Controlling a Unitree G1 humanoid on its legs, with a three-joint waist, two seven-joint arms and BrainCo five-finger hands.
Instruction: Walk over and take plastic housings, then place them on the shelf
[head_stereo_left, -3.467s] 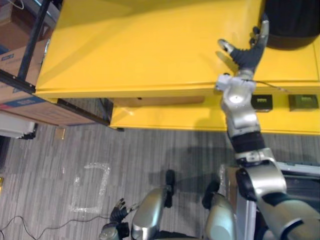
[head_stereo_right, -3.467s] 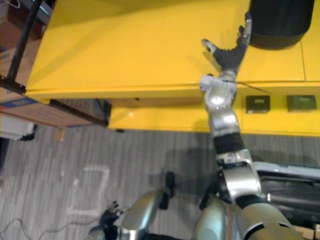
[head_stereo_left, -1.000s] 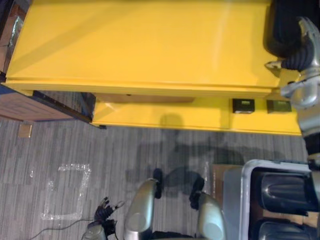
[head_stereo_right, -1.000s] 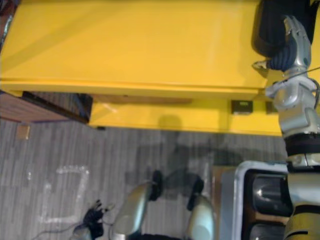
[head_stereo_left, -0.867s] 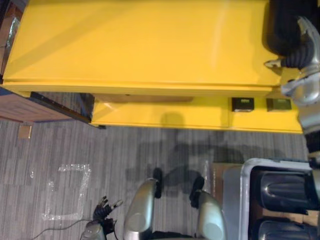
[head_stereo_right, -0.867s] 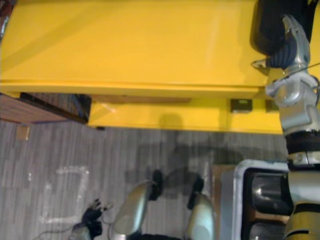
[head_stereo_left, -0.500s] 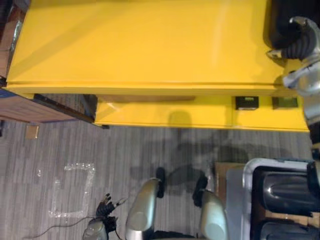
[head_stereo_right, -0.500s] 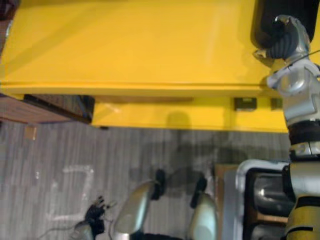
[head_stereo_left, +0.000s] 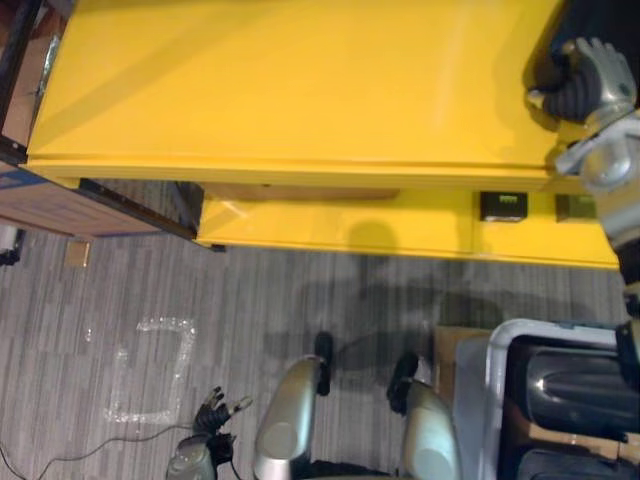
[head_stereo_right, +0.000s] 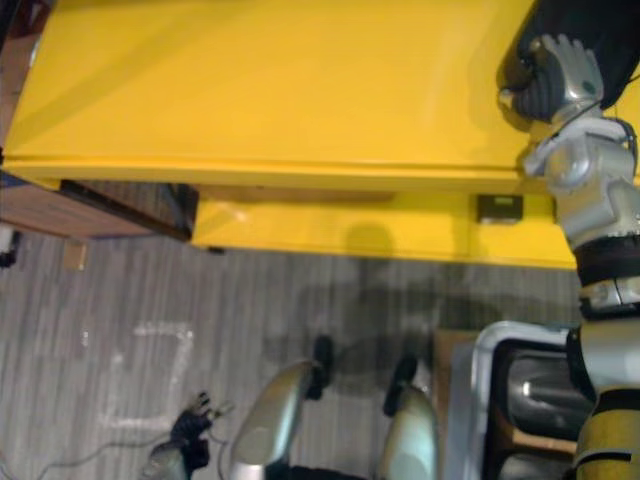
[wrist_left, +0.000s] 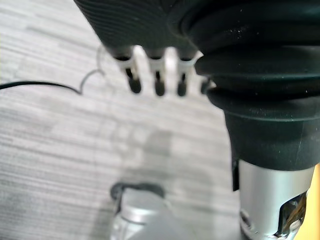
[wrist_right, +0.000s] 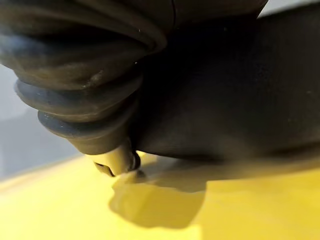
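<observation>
Left wrist view, nearest: the left hand (wrist_left: 157, 75) hangs low over the grey floor (head_stereo_left: 300, 310), fingers straight and slack, holding nothing.
Bin: a grey bin (head_stereo_left: 490, 385) stands on the floor to the robot's right, with more dark housings (head_stereo_left: 575, 385) lying in it.
Floor mark: a pale taped outline (head_stereo_left: 150, 370) lies on the floor to the left, well apart from the bin.
Worktop front: two small dark panels (head_stereo_left: 503, 205) sit side by side on the ledge below the front edge of the yellow worktop (head_stereo_left: 300, 90).
Task's thing: the black plastic housing (head_stereo_right: 610, 25) rests on the right part of the worktop, back from the front edge.
Right hand: the right hand (head_stereo_right: 558, 78) is on the housing's near rim, fingers curled over it; I read this as a grip closing.
Progress: late for this housing, I judge; it is already on the yellow shelf top, and the hand is only shifting it there.
Left side: a brown box (head_stereo_left: 45, 205) by a dark frame; the shelf is the yellow unit in front.
In the way: likely the bin, close to the feet.
</observation>
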